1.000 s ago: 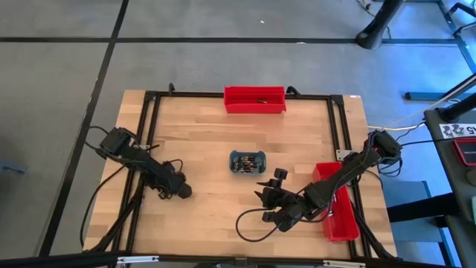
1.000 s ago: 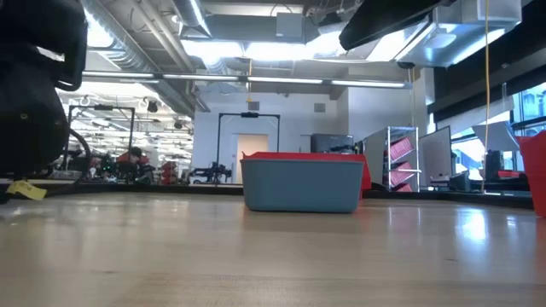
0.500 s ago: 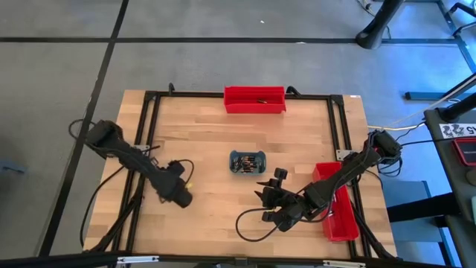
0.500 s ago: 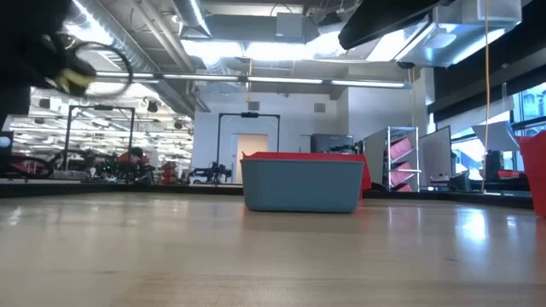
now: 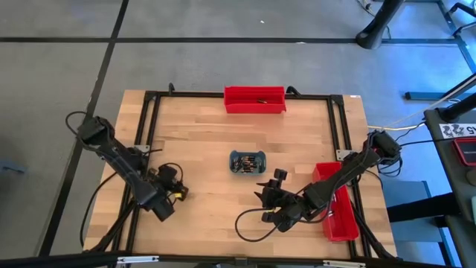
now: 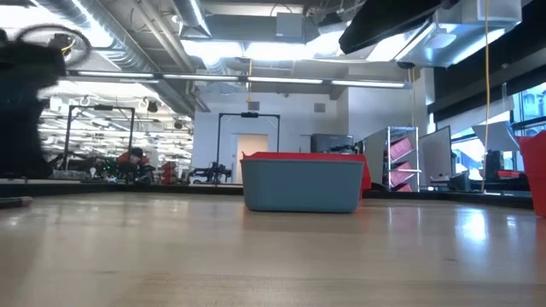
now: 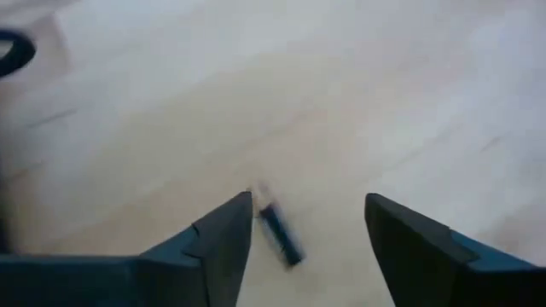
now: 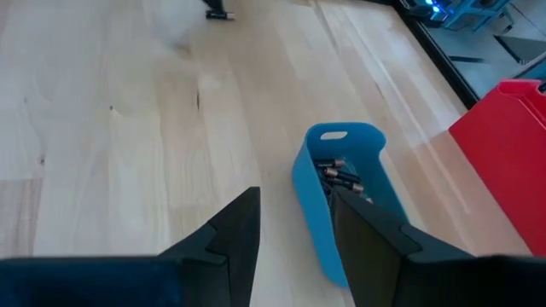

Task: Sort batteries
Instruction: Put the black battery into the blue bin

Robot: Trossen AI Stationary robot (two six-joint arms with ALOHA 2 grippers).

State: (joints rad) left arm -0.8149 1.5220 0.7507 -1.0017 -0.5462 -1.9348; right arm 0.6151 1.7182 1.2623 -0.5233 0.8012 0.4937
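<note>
One battery [image 7: 281, 236] lies loose on the wooden table [image 5: 208, 134] between the spread fingers of the left gripper [image 7: 307, 226], touched by neither. More batteries [image 8: 339, 179] sit in the blue tray [image 8: 317, 194] mid-table, just ahead of the right gripper [image 8: 294, 223], its fingers partly parted around nothing

Pale matt wooden table [image 5: 208, 134]; smooth blue plastic tray [image 8: 354, 205]; glossy red bin [image 5: 255, 100].

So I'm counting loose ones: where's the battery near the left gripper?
In the left wrist view, a lone battery lies on the bare wooden table between the open left gripper's fingertips, at the table's left side.
</note>
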